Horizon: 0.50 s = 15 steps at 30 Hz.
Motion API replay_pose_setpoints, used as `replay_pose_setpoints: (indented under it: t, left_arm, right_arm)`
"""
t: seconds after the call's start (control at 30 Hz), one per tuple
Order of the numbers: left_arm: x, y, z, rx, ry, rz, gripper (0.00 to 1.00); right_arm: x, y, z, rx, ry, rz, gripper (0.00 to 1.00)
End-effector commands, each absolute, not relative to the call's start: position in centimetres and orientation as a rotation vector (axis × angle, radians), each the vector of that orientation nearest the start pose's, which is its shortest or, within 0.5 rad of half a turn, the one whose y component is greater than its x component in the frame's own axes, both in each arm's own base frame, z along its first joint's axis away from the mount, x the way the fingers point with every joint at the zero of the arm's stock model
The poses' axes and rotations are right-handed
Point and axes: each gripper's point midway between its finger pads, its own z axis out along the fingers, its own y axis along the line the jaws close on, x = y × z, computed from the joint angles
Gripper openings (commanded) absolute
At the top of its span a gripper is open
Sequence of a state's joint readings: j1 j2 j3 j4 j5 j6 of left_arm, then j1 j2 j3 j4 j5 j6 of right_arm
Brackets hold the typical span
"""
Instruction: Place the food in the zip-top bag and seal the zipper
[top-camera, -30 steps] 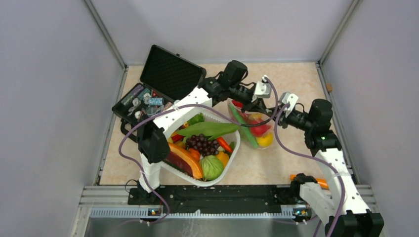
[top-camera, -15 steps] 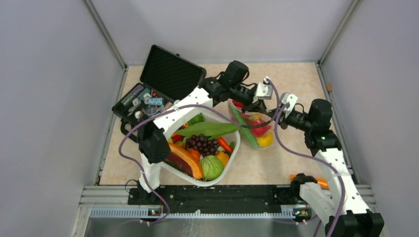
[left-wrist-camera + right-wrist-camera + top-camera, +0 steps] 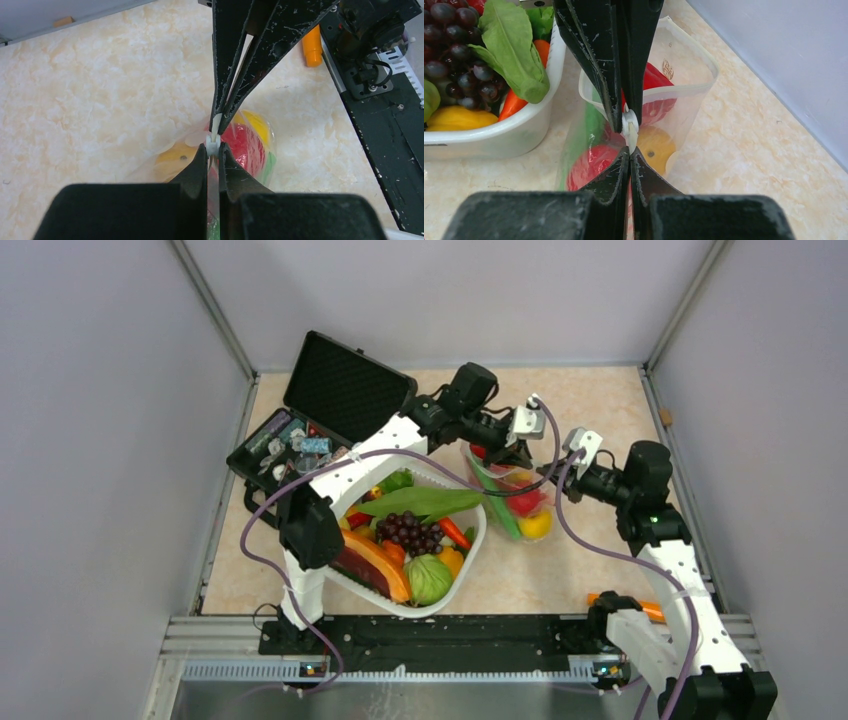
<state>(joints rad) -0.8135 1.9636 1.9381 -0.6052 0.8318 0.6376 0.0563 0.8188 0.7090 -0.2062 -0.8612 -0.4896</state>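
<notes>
The zip-top bag [image 3: 510,495] stands right of the basket, with a red tomato piece [image 3: 591,162], a yellow lemon [image 3: 654,145] and a long green pod [image 3: 497,498] inside. My two grippers meet tip to tip at the bag's top edge. The left gripper [image 3: 213,148] is shut on the small white slider of the zipper [image 3: 629,123]. The right gripper [image 3: 630,153] is shut on the bag's edge strip right beside that slider. From above, the left gripper [image 3: 528,454] comes in from the back left and the right gripper [image 3: 552,470] from the right.
A white basket [image 3: 476,540] left of the bag holds grapes, a papaya slice, leaves and other toy produce. An open black case [image 3: 345,385] sits at the back left. An orange piece [image 3: 650,610] lies by the right arm's base. A small tan block [image 3: 665,417] rests by the right wall.
The right gripper has closed on the bag's edge beside the slider. The left gripper has shifted slightly to the left.
</notes>
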Motion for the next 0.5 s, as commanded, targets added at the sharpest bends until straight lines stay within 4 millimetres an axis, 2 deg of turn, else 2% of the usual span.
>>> replay_pose_setpoints:
  t: [0.0,0.07,0.1,0.47]
  left_arm:
    - [27.2,-44.7,28.3,1.696,1.210,-1.023,0.00]
    - [26.9,-45.0,28.8,1.690,1.191,-1.048,0.00]
    - [26.7,-45.1,29.0,1.691,1.181,-1.059,0.00]
    - [26.1,-45.6,28.3,1.719,1.193,-1.066,0.00]
  right_arm:
    - [26.7,13.7,26.8,-1.021,1.407,0.466,0.02]
    - [26.6,13.7,26.5,-1.020,1.412,0.472,0.22]
    - [26.5,13.8,26.4,-1.025,1.411,0.474,0.26]
    - [26.3,13.8,27.1,-1.029,1.375,0.457,0.26]
